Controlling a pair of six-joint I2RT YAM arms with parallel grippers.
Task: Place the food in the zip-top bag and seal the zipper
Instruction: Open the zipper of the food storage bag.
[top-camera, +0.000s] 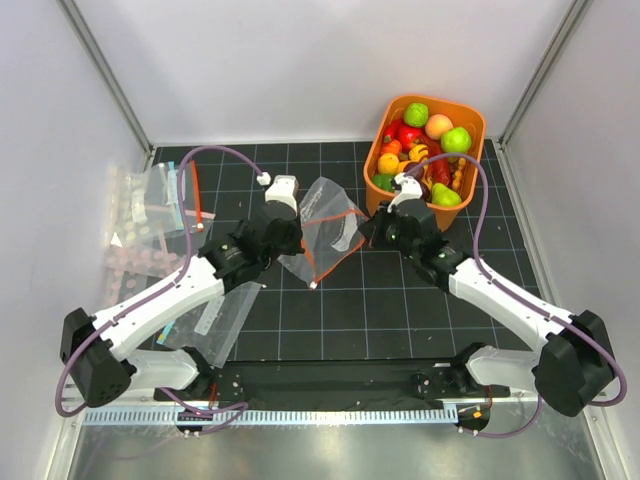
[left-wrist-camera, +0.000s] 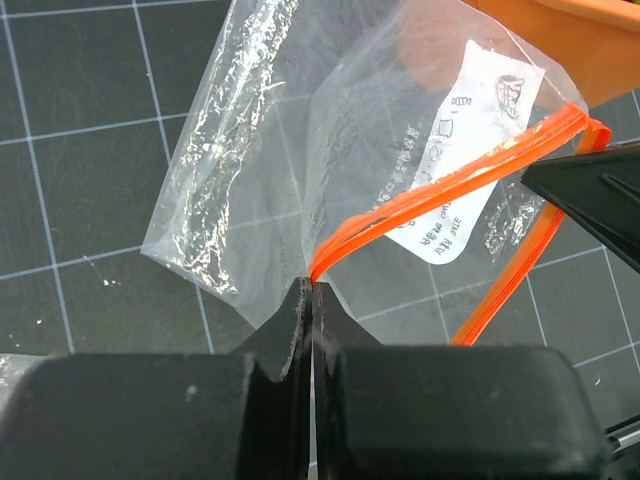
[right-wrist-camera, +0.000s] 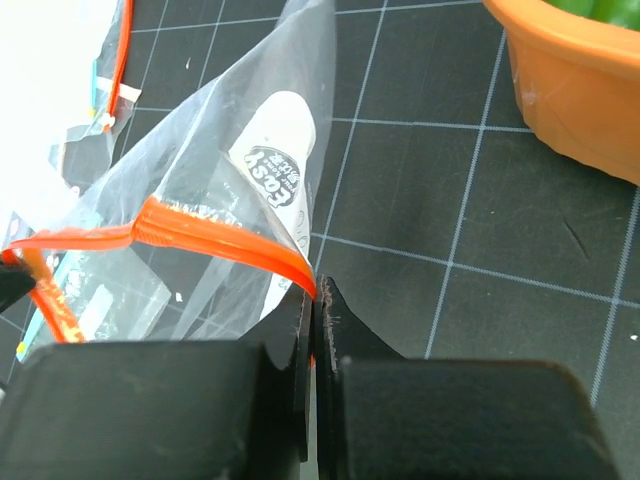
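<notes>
We hold the clear floppy plastic zip-top bag (top-camera: 335, 235) mid-table, the left gripper (left-wrist-camera: 312, 292) and the right gripper (right-wrist-camera: 315, 290) each clamped on its thin orange-red zipper (left-wrist-camera: 430, 185). The small glossy toy food (top-camera: 430, 150) lies in the orange plastic tub (top-camera: 479, 118) at far right; nothing is bagged yet.

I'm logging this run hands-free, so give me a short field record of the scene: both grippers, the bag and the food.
left gripper: shut on the orange-red zipper strip
right gripper: shut on the opposite lip of the bag's mouth
clear floppy plastic zip-top bag: held between both arms, mouth open, no food visible inside
small glossy toy food: in the orange plastic tub, far right
</notes>
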